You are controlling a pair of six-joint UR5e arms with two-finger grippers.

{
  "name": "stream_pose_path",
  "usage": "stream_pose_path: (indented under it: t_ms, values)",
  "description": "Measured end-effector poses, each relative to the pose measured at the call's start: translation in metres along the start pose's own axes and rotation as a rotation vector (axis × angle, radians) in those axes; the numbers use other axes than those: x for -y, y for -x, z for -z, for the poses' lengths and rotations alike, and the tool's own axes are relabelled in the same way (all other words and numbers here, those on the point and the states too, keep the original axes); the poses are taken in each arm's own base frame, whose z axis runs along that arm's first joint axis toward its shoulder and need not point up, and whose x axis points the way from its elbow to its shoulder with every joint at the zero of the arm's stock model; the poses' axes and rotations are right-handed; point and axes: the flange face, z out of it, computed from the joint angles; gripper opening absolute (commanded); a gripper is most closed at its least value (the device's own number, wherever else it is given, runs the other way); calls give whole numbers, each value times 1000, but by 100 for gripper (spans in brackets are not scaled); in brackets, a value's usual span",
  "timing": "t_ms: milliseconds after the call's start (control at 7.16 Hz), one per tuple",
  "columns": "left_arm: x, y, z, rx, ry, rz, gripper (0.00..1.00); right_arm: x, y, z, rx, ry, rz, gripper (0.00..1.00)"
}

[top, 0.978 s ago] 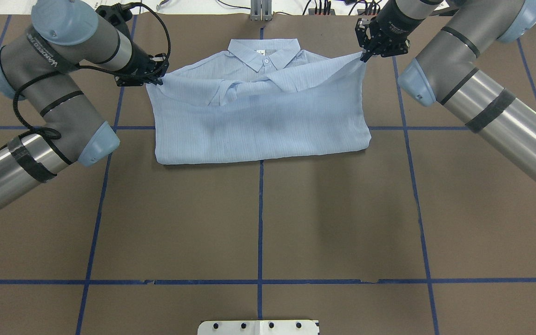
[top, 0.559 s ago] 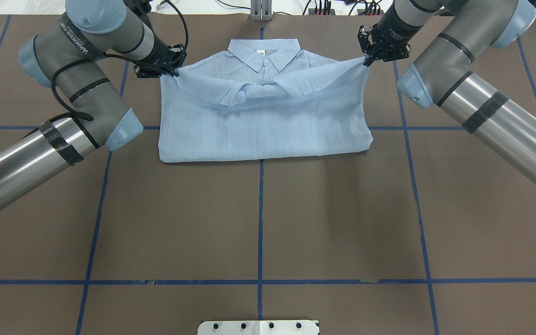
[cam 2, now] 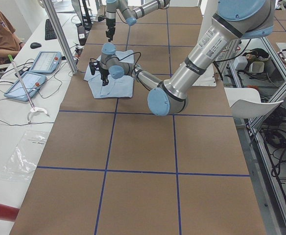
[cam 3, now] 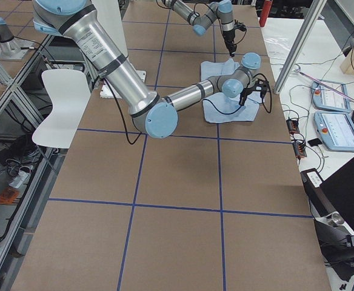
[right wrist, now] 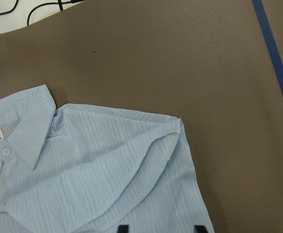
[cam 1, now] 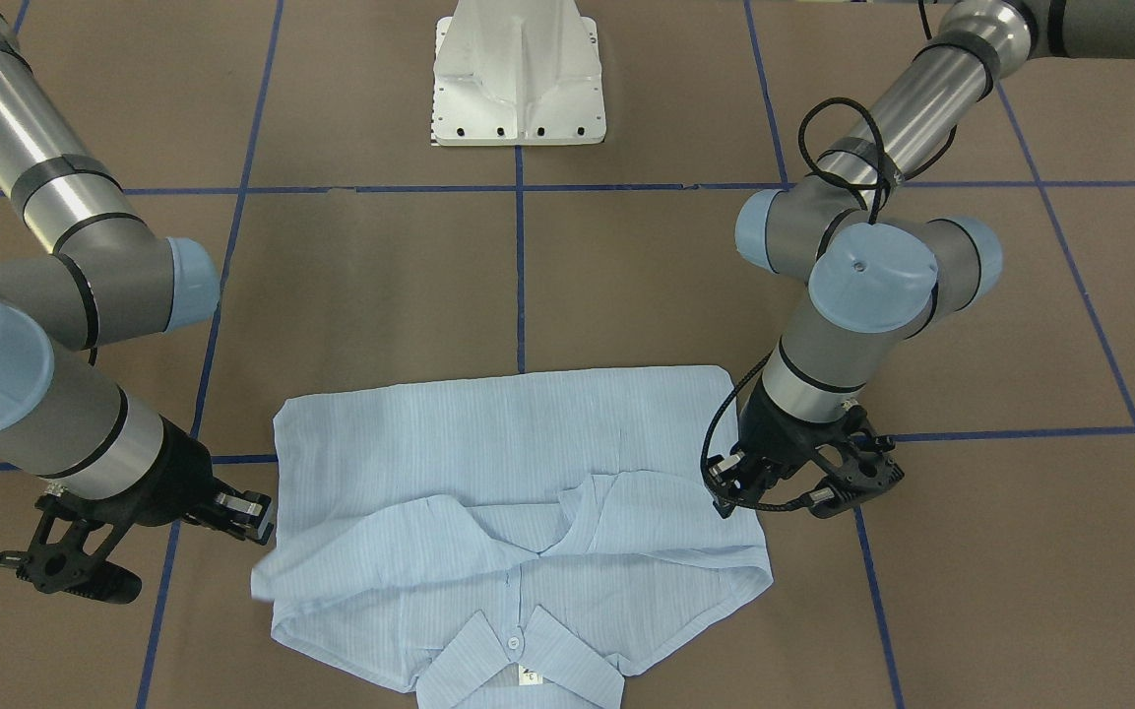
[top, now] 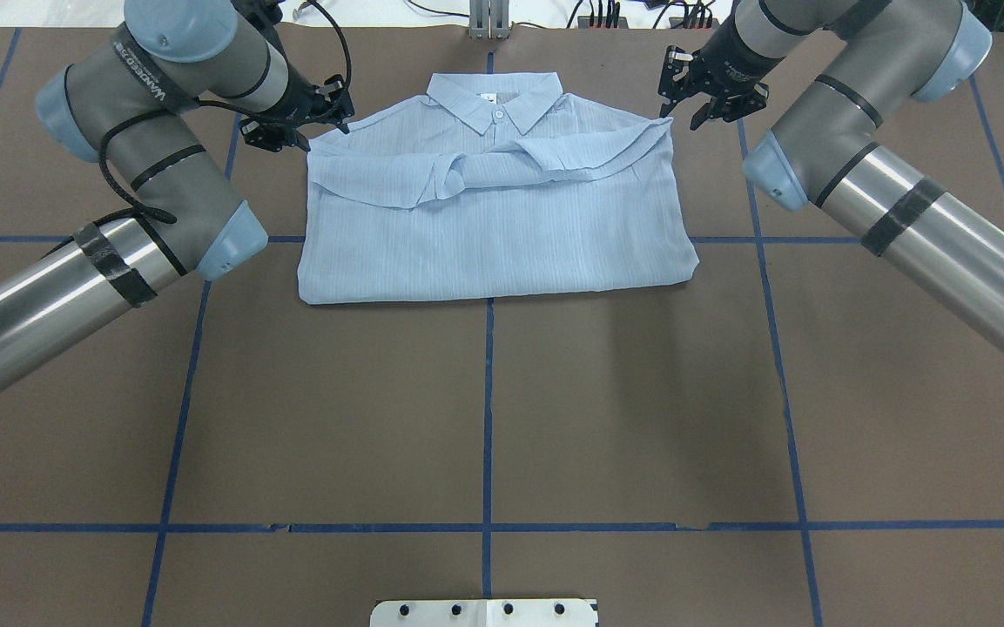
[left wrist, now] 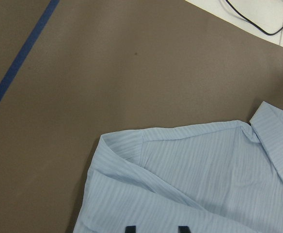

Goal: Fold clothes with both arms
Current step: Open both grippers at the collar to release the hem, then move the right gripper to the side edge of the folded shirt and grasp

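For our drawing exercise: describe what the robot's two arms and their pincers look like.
Both the left arm and right arm are silver-grey tubes with pale blue joint caps and black bands. A black cable loops along the left arm, which bears white lettering. The left pincer and right pincer are black, two-fingered.

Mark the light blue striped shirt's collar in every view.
Exterior front-facing: light blue collar bottom centre.
Overhead: collar top centre.
Exterior left: too small to tell.
Exterior right: too small to tell.
Left wrist: collar at right edge.
Right wrist: collar at left edge.
Landmark: small white button under collar, in overhead, front-facing, right wrist.
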Motion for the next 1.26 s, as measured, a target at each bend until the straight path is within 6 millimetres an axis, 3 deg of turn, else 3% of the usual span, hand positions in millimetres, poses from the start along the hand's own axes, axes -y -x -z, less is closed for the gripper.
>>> stream_pose_path:
  t_ms: [279,699,838,1118,1258]
  values:
    - [-6,4,17,-19,-2,-10,100,-20,-18,-13,28,9,47,100]
    - [-12,3,32,-19,-2,-10,100,-93,-50,-51,10,51,99,99]
    - [-12,3,33,-20,-1,-10,100,-109,-55,-66,-11,54,109,93]
    - [-13,3,34,-21,-1,-10,100,-123,-67,-79,-36,64,111,68]
    - [-12,3,34,-21,-1,-10,100,-126,-71,-83,-42,69,110,68]
